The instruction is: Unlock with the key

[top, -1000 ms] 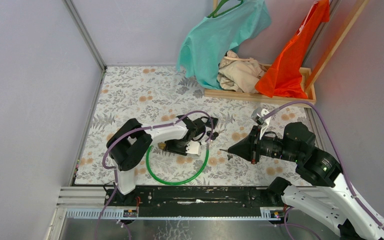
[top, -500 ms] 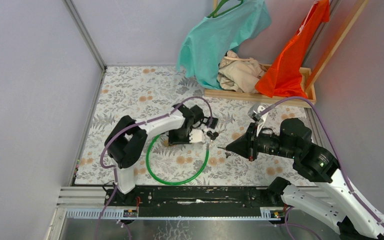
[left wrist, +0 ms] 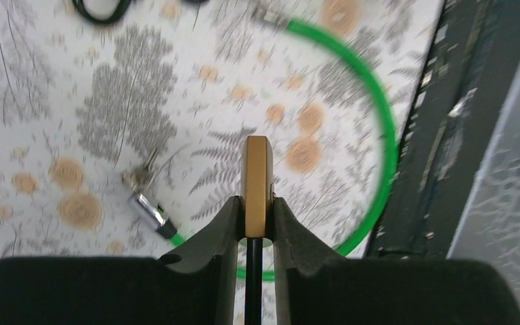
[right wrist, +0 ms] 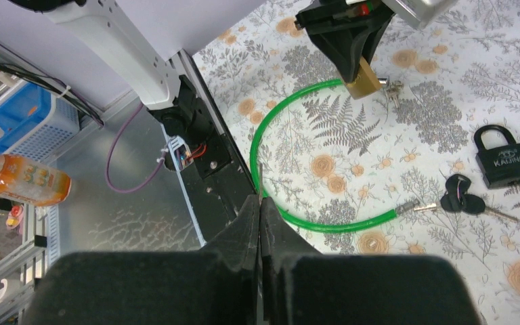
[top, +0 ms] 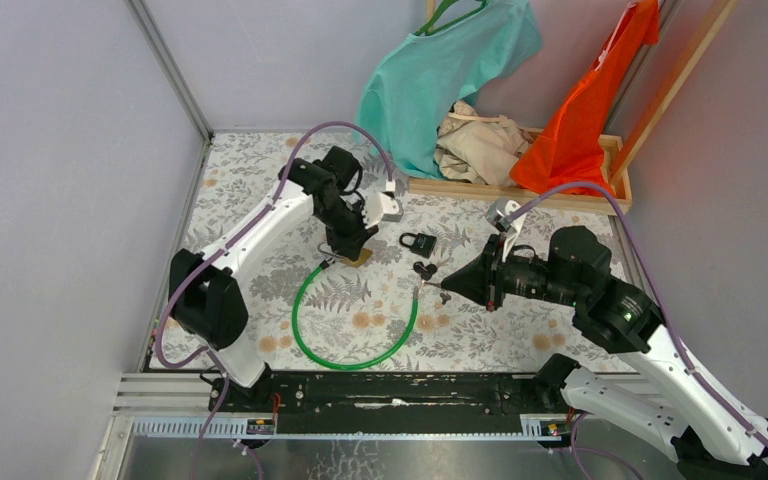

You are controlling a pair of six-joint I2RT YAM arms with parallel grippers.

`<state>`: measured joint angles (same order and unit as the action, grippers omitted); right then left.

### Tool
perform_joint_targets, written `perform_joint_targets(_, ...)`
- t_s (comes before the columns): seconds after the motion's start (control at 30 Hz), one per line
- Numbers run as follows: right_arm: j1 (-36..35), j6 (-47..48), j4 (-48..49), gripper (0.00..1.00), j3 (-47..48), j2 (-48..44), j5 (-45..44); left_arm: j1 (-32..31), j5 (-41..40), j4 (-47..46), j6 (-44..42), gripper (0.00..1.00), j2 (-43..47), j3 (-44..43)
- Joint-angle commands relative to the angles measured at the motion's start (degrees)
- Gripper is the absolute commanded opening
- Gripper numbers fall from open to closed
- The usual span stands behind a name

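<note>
Left gripper [left wrist: 256, 202] swung back, brass padlock [left wrist: 256, 169] pinched

Brass padlock [left wrist: 256, 169] in left hand [left wrist: 255, 206], keys [right wrist: 464, 202] flat

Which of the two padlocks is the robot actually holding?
The brass padlock, pinched in the left gripper; the black padlock lies loose beside the keys.

The fingers of the left gripper [left wrist: 256, 206] are covering the lower part of the brass lock [left wrist: 256, 166] pinched between them. Right of those fingers the green cable [left wrist: 384, 135] is showing blurred. Beyond the fingertips the top edge is cutting off a black padlock [left wrist: 101, 7]. A thin metal sliver [right wrist: 260, 177], too small to identify, is poking from the closed fingertips of the right gripper [right wrist: 260, 202].
</note>
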<state>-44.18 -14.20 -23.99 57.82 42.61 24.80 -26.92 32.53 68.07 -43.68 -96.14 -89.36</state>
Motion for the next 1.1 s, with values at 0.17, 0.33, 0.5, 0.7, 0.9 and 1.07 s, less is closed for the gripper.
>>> perform_joint_targets(0.17,0.2,-0.1,15.6,0.00,-1.0,5.4,2.7,4.6,34.2,2.5,0.9,0.00,6.0,-6.7)
perform_joint_targets(0.33,0.2,0.7,18.7,0.00,-0.7,6.2,2.7,4.6,42.7,-3.9,7.1,0.00,10.4,-5.0)
perform_joint_targets(0.5,0.2,2.3,20.2,0.00,-1.2,5.2,1.3,4.6,49.9,-19.2,19.9,0.00,16.1,1.5)
perform_joint_targets(0.7,0.2,2.5,20.2,0.00,-0.6,4.3,1.7,4.5,54.7,-27.5,26.3,0.00,18.1,5.1)
perform_joint_targets(0.9,0.2,3.8,19.2,0.00,1.0,3.9,2.4,4.5,57.5,-27.8,27.4,0.00,18.4,4.7)
perform_joint_targets(1.07,0.2,3.8,18.2,0.00,3.0,4.1,3.4,4.5,58.9,-27.9,27.7,0.00,18.0,4.6)
